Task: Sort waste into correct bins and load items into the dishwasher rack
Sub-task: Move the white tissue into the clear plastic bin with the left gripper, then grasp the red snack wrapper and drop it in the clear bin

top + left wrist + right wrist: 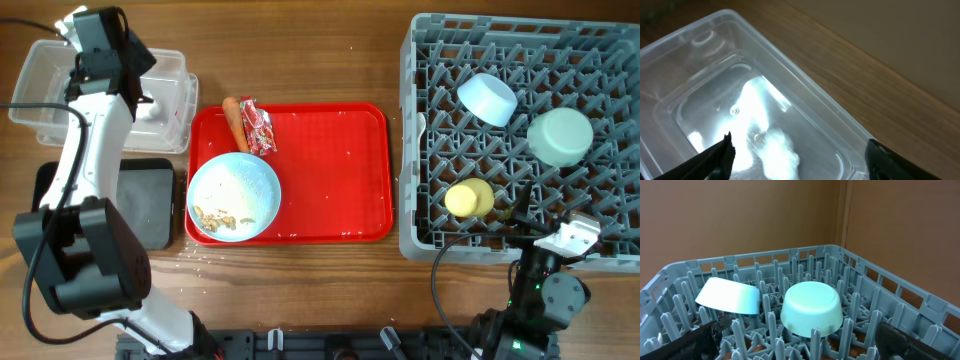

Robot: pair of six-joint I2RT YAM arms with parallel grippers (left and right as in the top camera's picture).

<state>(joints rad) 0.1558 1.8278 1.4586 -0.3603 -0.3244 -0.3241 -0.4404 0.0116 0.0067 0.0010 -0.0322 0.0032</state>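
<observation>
Hovering over tub, left claw is gaping, empty; tissue is lying inside, evidently sorted there. Right claw, spread, is idling above rack. Carrot, wrapper are lying on tray.

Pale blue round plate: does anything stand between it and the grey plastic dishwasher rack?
Nothing visible does. Between the pale blue round plate and the grey plastic rack lie only bare red tray and wooden table. The orange carrot and red wrapper lie aside.
</observation>
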